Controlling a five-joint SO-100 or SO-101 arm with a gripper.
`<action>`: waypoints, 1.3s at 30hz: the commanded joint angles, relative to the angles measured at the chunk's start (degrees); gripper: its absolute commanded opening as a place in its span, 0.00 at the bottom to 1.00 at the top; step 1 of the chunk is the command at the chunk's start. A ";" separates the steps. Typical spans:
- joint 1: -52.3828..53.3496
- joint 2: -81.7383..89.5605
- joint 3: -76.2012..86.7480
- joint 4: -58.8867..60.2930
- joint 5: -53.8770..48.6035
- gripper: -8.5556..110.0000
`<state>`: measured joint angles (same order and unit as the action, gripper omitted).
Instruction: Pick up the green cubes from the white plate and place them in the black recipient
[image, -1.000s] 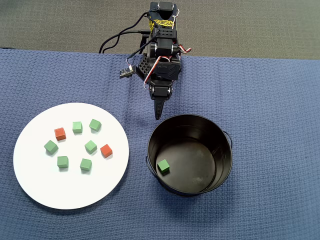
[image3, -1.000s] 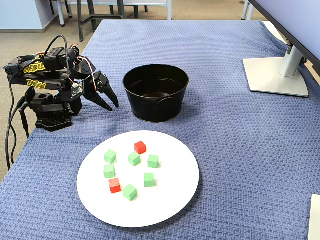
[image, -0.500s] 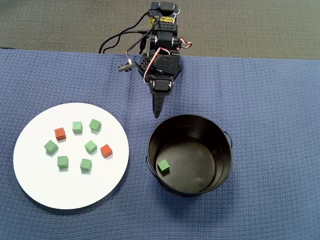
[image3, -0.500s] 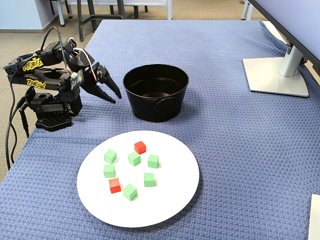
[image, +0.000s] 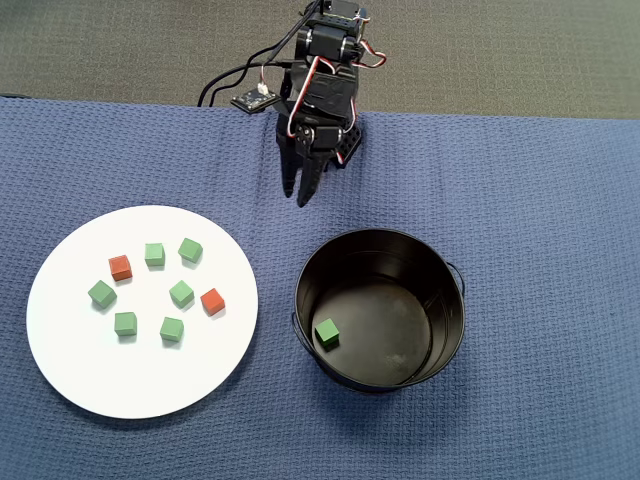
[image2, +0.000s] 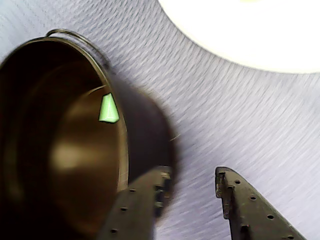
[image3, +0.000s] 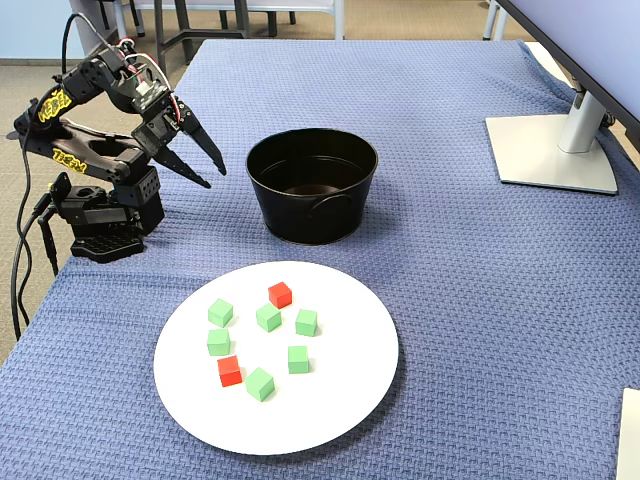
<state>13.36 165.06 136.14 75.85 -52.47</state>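
Between picks: gripper (image: 300, 193) empty, jaws parted, raised beside the black recipient (image: 447, 300) holding one cube; next, reach over the white plate (image: 70, 370) for another of the green cubes (image: 181, 293).

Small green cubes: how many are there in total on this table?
7. Six small matte green cubes lie on the large round white plate. One sits inside the glossy black metal bucket. None appears hidden.

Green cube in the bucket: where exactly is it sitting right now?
In the overhead view the green cube lies on the floor of the black bucket, against the wall at lower left, on the side nearest the white plate.
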 joint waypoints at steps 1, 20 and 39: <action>3.87 -4.92 -4.22 0.00 0.44 0.13; 26.19 -44.47 -15.73 -16.79 -12.39 0.17; 30.32 -51.06 -21.53 -19.42 -58.80 0.21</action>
<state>44.38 114.61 118.30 60.03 -108.19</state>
